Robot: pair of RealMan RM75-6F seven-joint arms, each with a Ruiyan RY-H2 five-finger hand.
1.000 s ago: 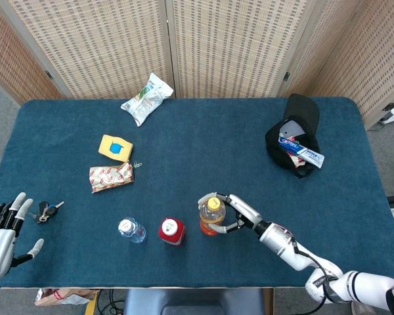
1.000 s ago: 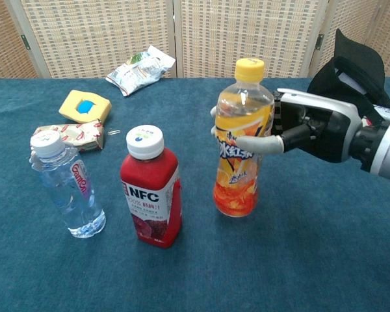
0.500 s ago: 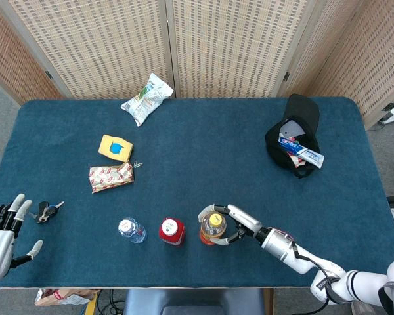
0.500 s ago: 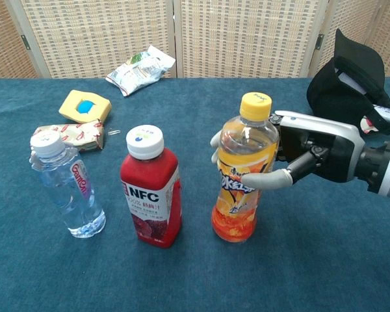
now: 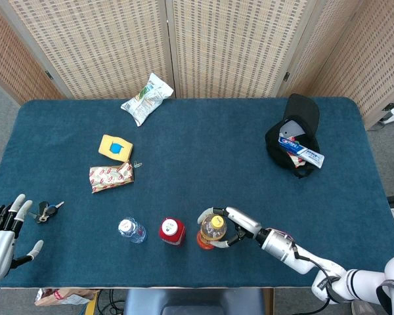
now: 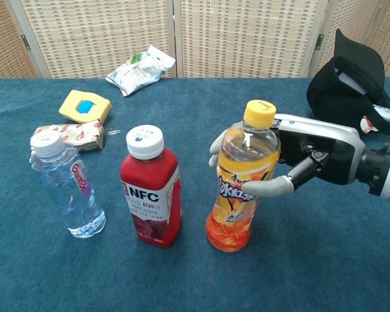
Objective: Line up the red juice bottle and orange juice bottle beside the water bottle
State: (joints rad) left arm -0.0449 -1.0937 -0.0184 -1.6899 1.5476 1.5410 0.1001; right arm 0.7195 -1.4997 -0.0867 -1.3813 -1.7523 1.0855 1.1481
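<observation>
Three bottles stand in a row near the table's front edge. The clear water bottle is leftmost, the red juice bottle stands upright in the middle, and the orange juice bottle is on the right. My right hand grips the orange bottle around its upper body; the bottle leans slightly right with its base on the cloth. My left hand hovers over the table's front left corner, fingers spread and holding nothing.
Keys lie beside my left hand. A red-patterned packet, a yellow box and a snack bag lie further back on the left. A black cap with a toothpaste tube sits at the right.
My right hand has carried the orange juice bottle toward the front edge, lowering it beside the red juice bottle. My left hand has stayed still.
</observation>
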